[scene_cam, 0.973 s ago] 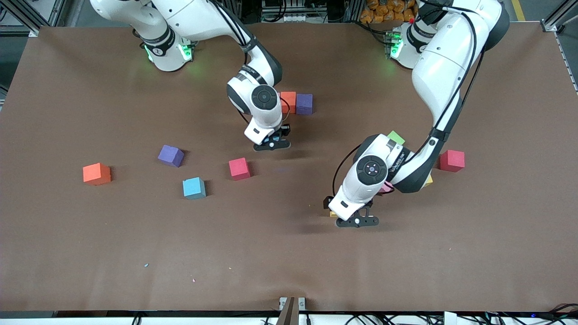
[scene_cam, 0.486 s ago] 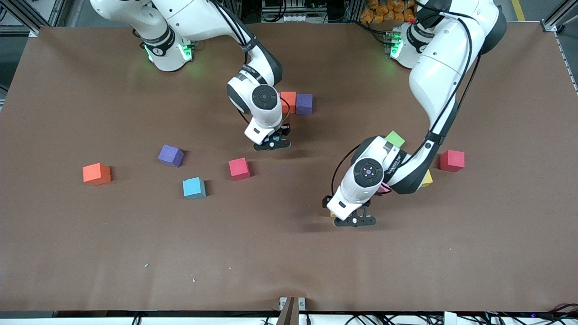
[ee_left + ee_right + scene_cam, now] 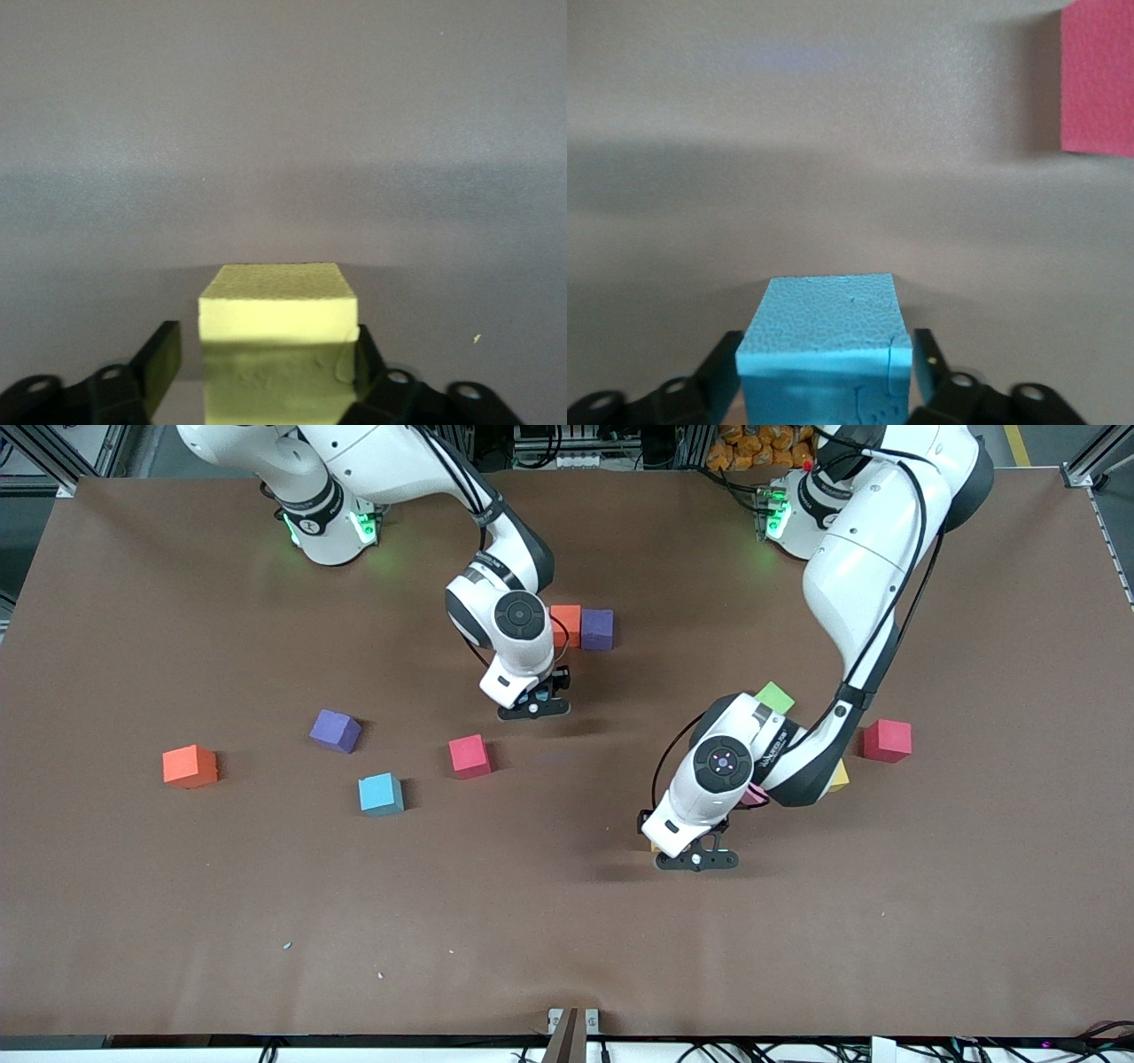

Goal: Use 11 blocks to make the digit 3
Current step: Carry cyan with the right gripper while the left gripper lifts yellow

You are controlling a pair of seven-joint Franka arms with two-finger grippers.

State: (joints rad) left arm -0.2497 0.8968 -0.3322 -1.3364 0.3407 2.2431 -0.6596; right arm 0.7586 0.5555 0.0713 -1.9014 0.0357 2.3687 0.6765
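My left gripper (image 3: 695,859) (image 3: 266,354) is low over the table, open around a yellow block (image 3: 276,301). One finger touches the block and a gap shows at the other. My right gripper (image 3: 533,708) (image 3: 827,363) stands open around a cyan block (image 3: 824,328) that rests on the table with slim gaps at both fingers. An orange block (image 3: 565,624) and a purple block (image 3: 598,629) touch side by side, farther from the front camera than the right gripper. The front view hides the cyan block under the right hand.
Loose blocks lie toward the right arm's end: orange (image 3: 189,766), purple (image 3: 335,731), cyan (image 3: 381,794), pink-red (image 3: 468,755) (image 3: 1099,80). By the left arm lie green (image 3: 776,695), red (image 3: 887,740), and partly hidden yellow (image 3: 837,778) and pink (image 3: 755,795) blocks.
The right gripper's fingers have parted and let go of the cyan block. The left gripper's fingers have drawn in toward the yellow block. Both arms have barely moved.
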